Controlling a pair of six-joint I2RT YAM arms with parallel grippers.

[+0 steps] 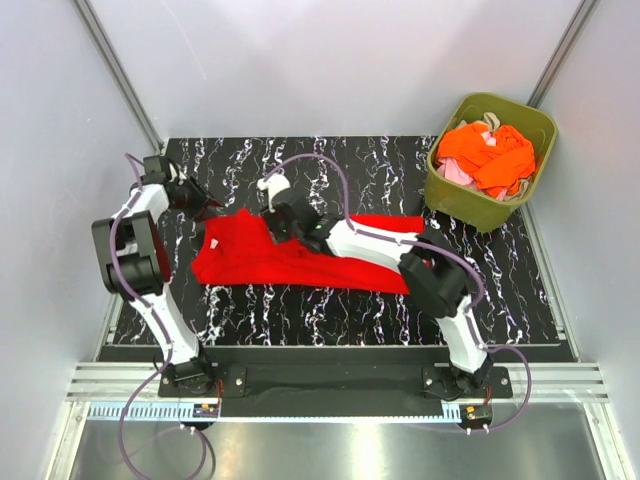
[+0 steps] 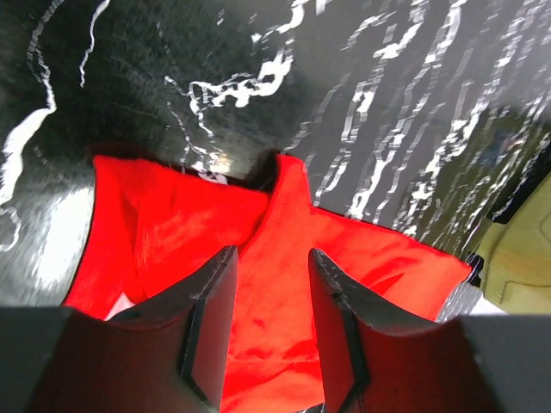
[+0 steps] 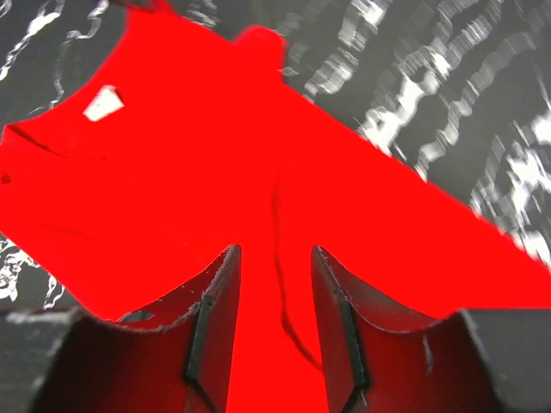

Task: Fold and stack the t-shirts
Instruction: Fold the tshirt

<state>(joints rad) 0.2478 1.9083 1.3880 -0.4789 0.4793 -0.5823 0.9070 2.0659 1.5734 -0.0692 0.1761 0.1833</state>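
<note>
We see the left gripper (image 2: 271, 254) and right gripper (image 3: 274, 249), jaws apart, over the red shirt (image 1: 250, 262), the right arm (image 1: 365, 243) partly hiding its three-o'clock half.

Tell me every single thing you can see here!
red t-shirt: one, bright red, spread out rumpled on the middle of the table
pile of t-shirts: count unclear, mostly orange with bits of pale pink and beige, inside the bin
bin: one, olive green, far right corner of the table
table: one, black with white veins, under everything
left arm: one, white and black, reaching to the shirt's left end
right arm: one, white and black, stretched across the shirt
left pincer: one, dark, open over the red cloth
right pincer: one, dark, open over the red cloth
</note>
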